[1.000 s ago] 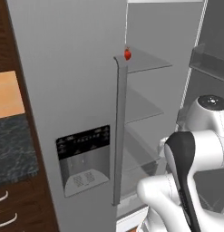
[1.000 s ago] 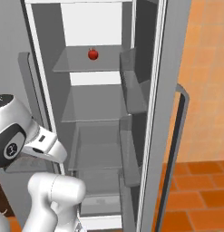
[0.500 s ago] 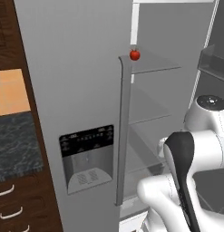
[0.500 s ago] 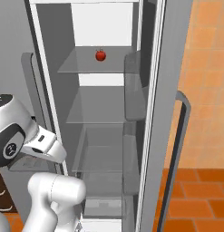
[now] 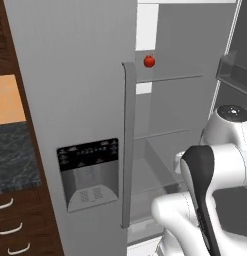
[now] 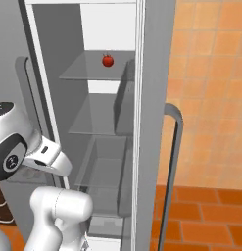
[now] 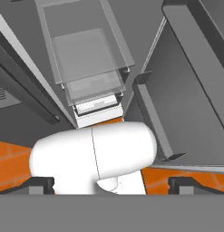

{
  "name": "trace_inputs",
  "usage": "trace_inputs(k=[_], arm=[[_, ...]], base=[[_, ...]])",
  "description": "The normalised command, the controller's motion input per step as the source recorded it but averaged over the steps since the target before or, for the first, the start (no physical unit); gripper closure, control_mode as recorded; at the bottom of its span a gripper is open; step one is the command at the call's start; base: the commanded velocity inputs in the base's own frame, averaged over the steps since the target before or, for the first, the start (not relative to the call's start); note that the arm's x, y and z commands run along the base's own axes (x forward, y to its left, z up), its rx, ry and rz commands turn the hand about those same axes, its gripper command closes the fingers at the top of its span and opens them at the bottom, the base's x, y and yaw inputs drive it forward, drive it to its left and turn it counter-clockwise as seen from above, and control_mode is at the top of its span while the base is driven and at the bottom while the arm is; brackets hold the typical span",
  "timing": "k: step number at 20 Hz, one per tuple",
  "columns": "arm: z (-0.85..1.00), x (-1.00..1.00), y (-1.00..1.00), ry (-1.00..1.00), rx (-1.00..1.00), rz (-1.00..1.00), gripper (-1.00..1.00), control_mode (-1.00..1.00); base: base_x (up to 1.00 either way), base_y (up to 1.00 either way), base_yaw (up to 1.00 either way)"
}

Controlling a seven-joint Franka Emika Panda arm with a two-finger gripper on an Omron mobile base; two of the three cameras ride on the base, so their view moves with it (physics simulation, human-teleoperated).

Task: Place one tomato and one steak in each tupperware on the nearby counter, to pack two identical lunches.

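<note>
A single red tomato [image 5: 149, 61] sits on the top glass shelf [image 6: 88, 71] of the open fridge, well above my arm; it is also the tomato [image 6: 108, 60] in the right base view. The counter [image 5: 15, 155], black stone over brown drawers [image 5: 10, 232], shows at the far left beside the fridge. My gripper [image 7: 111, 186] points down toward the fridge's bottom, its fingertips [image 7: 41, 183] wide apart, open and holding nothing. The arm is folded low in front of the fridge.
The fridge's closed left door [image 5: 87, 172] carries a dispenser and a long handle [image 5: 127, 145]. Its right door [image 6: 154, 122] stands open. Below my hand are a clear drawer [image 7: 86, 59], door bins [image 7: 186, 90] and orange floor tiles [image 6: 205, 215].
The whole picture has shifted and the fridge looms a little larger, so the base has moved. The tomato stays on its shelf and the arm keeps its folded pose.
</note>
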Motion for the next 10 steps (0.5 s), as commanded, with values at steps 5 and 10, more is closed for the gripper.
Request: trace_inputs(k=[5,10], arm=[[0.0,0.07,0.0,0.0,0.0,0.01,-1.0,-1.0],[0.3,0.45,0.0,-0.29,0.0,0.07,-1.0,-1.0]], base=[[0.15,-0.26,0.13],[0.0,0.0,0.0]])
